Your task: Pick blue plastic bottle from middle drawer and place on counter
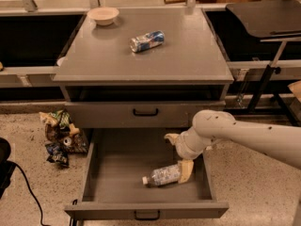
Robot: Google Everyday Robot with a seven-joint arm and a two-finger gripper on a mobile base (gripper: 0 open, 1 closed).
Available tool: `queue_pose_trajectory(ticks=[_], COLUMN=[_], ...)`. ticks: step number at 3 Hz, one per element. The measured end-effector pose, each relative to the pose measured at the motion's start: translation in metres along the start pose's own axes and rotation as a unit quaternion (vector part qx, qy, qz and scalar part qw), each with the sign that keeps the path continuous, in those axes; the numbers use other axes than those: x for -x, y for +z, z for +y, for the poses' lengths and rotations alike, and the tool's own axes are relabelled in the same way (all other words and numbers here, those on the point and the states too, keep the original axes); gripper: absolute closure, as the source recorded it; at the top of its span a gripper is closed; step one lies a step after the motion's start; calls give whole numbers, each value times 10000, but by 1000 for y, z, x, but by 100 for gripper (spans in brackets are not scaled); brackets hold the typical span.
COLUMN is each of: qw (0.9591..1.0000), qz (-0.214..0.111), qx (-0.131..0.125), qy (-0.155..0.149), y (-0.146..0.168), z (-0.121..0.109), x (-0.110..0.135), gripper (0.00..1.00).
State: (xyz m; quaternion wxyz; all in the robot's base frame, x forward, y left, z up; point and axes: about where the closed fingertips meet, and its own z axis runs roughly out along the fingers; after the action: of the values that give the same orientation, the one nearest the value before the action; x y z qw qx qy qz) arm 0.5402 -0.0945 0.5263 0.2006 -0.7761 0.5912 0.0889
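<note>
The blue plastic bottle (162, 175) lies on its side on the floor of the open middle drawer (146, 210), white cap pointing left. My gripper (178, 155) hangs inside the drawer at its right side, just above and to the right of the bottle. Its fingers are spread open; the lower finger (185, 170) sits against the bottle's base end, the upper one (171, 138) is well clear of it. The bottle is not between them. The counter (183, 60) is the grey top of the cabinet above.
A crushed blue-and-silver can (147, 40) and a pale bowl (103, 15) sit on the counter. The shallower handled drawer (146, 112) above is shut. Crumpled wrappers (59, 135) lie on the floor left of the cabinet. A black stand (265, 18) is at the right.
</note>
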Motion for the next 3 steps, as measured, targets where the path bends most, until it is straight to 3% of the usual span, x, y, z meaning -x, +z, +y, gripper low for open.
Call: queue_pose_trajectory(ticks=[1,2,3], qw=[9998,9994,9989], qz=[-87,-202,-282], qx=[114,264,361], qy=[-152,-110,116], y=[44,79,108], z=[-5,-6,-1], x=[-5,-13,-26], gripper=[0,0,0])
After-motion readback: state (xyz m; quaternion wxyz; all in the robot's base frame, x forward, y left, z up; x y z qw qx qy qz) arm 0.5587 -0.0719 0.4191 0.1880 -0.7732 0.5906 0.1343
